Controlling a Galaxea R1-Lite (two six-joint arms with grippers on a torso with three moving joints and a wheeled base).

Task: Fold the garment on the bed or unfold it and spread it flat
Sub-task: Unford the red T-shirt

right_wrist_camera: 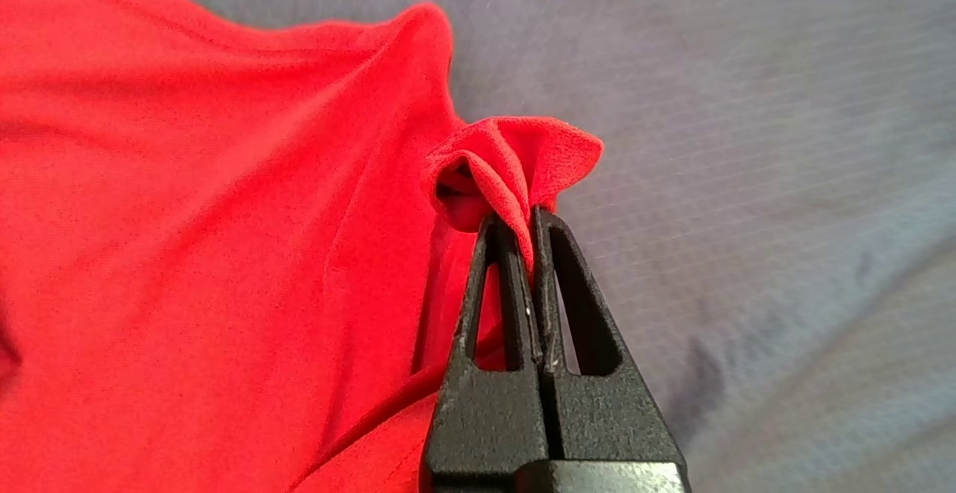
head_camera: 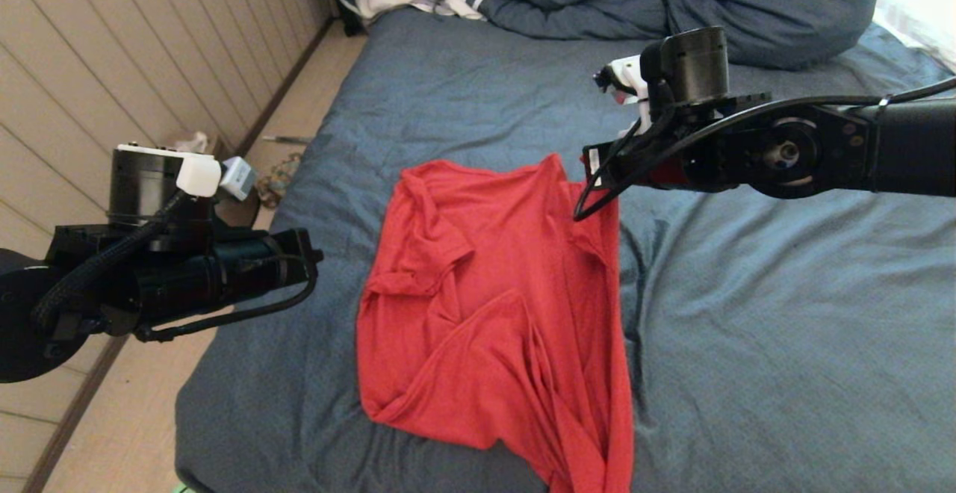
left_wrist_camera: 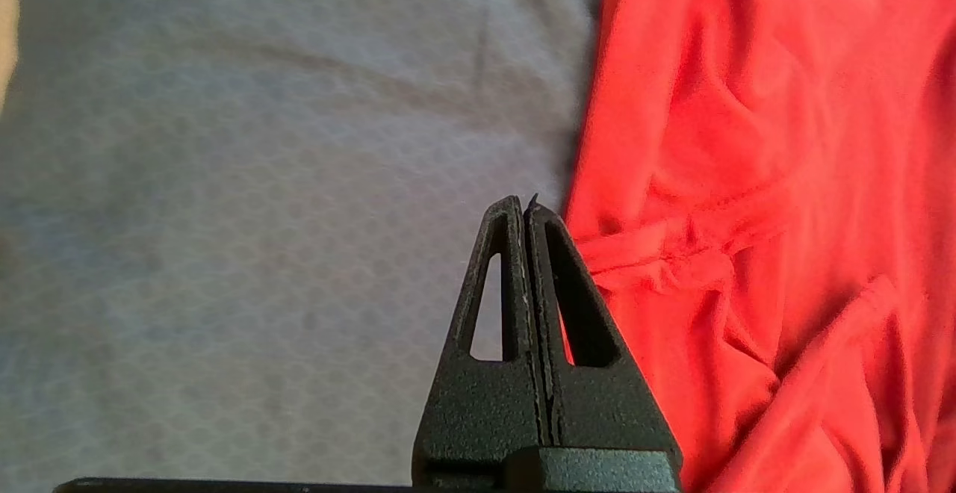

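Nearest you, the red T-shirt (head_camera: 493, 306) lies crumpled mid-bed (head_camera: 747, 329), hem toward the near edge. Your left gripper (left_wrist_camera: 526, 205) hangs over the sheet just beside its left edge, fingers pressed together, holding nothing. Farther back, your right gripper (right_wrist_camera: 527, 216) has pinched a fold at the shirt's far right corner. You're starting a fold or spread: next, lift and carry that corner.

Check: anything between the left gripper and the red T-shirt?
Nothing visible. The left gripper hangs shut over bare sheet of the bed, just beside the red T-shirt edge. The right gripper is shut on a T-shirt corner.
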